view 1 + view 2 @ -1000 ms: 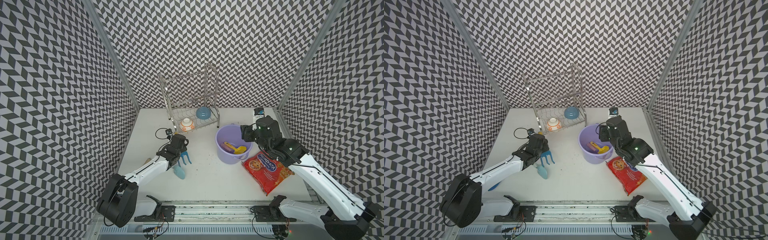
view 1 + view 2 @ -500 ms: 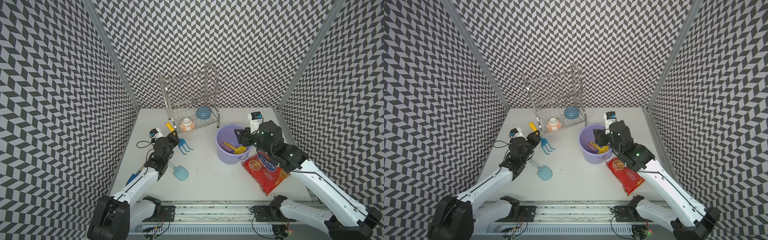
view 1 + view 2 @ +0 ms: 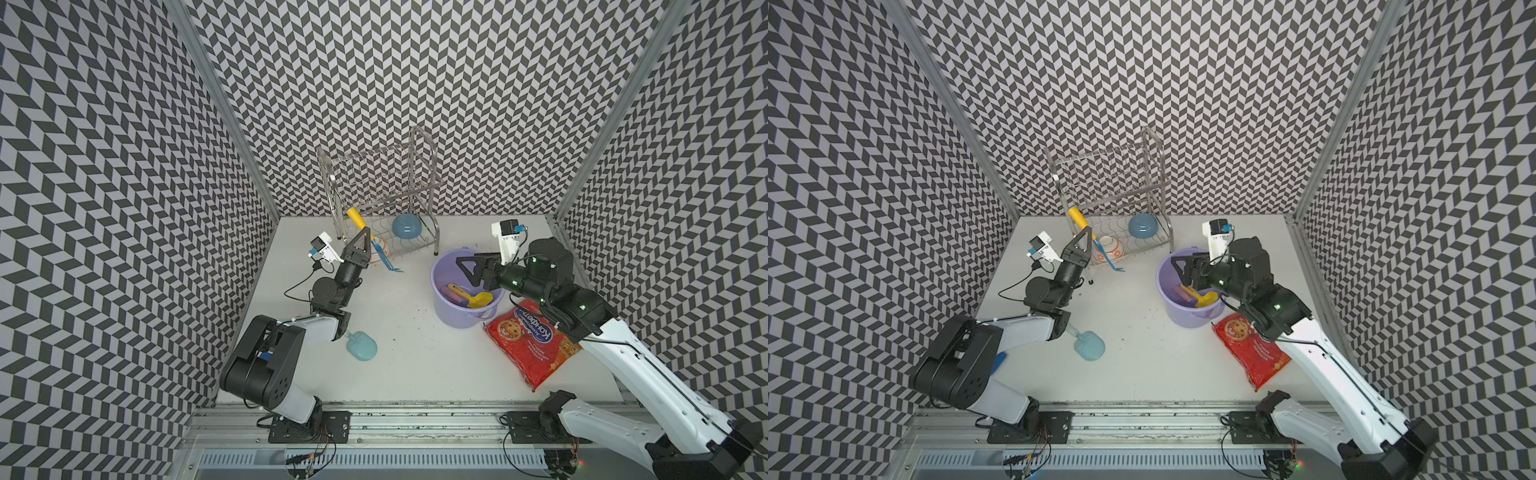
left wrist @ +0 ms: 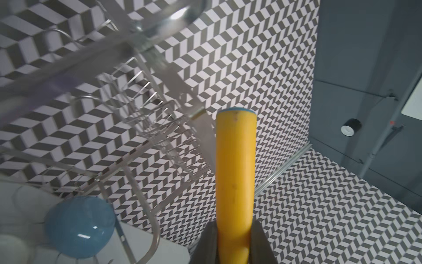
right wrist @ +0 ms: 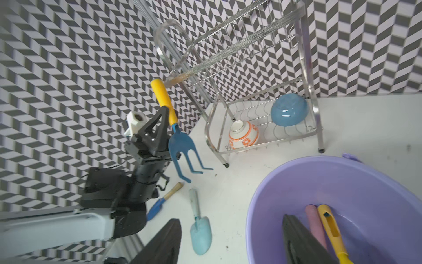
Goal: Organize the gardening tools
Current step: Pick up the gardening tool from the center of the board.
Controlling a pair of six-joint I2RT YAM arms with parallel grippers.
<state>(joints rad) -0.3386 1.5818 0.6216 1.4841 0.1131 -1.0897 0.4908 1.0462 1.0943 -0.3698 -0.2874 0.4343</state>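
Since the left gripper (image 3: 360,245) is shut tight on the blue three-pronged fork (image 5: 181,144), that tool hangs at about 11 o'clock over the white table (image 3: 415,374), just in front of the wire dish rack (image 3: 382,195). Its jaws pinch the bottom end of the yellow handle (image 4: 235,171), right above the blue neck. The handle sticks up and the prongs point down, and they look to be off the table. I think the fork is light, hard plastic. It will not bend or break easily, but the smooth round handle could slip or turn in the jaws. The thin prongs could also catch on the rack wires or on a bucket rim. Holding it low on the handle, near the head, seems like a good spot, because the head swings less. The right gripper (image 3: 464,272) has its jaws wide apart and holds nothing. It hangs over the lavender bucket (image 3: 453,318) at about 3 o'clock. The purple scoop with pink handle (image 3: 455,294) and the all-yellow scoop (image 3: 478,299) lie inside the bucket. The pale-blue trowel (image 3: 362,345) lies flat on the table at about 8 o'clock, beside the left arm. It looks light and stiff too, and its thin handle is the easy place to grab.
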